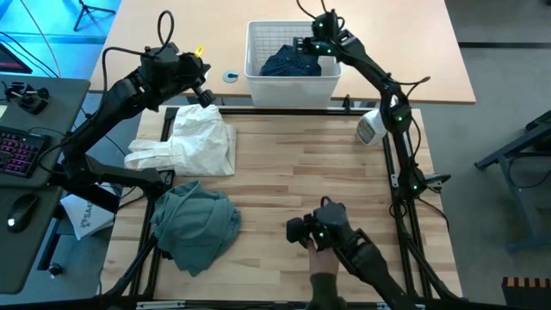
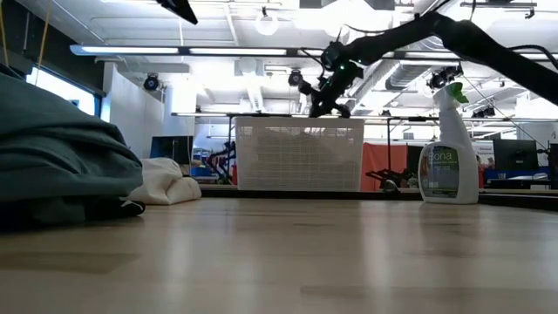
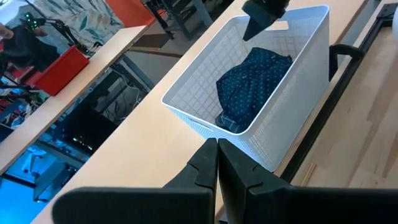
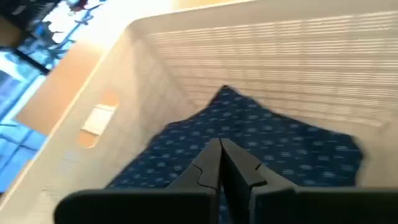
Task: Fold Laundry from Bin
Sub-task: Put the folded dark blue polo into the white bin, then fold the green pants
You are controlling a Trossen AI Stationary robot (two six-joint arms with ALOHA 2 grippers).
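From above, the white bin (image 1: 293, 62) sits at twelve o'clock on a separate table beyond the wooden tabletop (image 1: 301, 164), the navy dotted trousers (image 1: 290, 62) bunched inside. The right gripper (image 1: 312, 45) hangs over the bin's right half; the left gripper (image 1: 204, 93) hovers at ten o'clock, well above a white cloth (image 1: 194, 142) lying on the wood. A grey-green top (image 1: 195, 226) is heaped at seven o'clock, a spray bottle (image 1: 372, 127) stands at two o'clock, and a person's hand (image 1: 317, 244) shows at six o'clock.

At table height the top (image 2: 61, 166) fills the near left and blocks what lies behind it — the bin's (image 2: 299, 153) lattice wall hides the trousers.

The left wrist view shows its fingers (image 3: 205, 163) pressed together on nothing, with the bin (image 3: 249, 93) ahead and the other arm's gripper dipping in.

The right wrist view shows its fingers (image 4: 208, 163) closed tip to tip, empty, right above the trousers (image 4: 249, 146).
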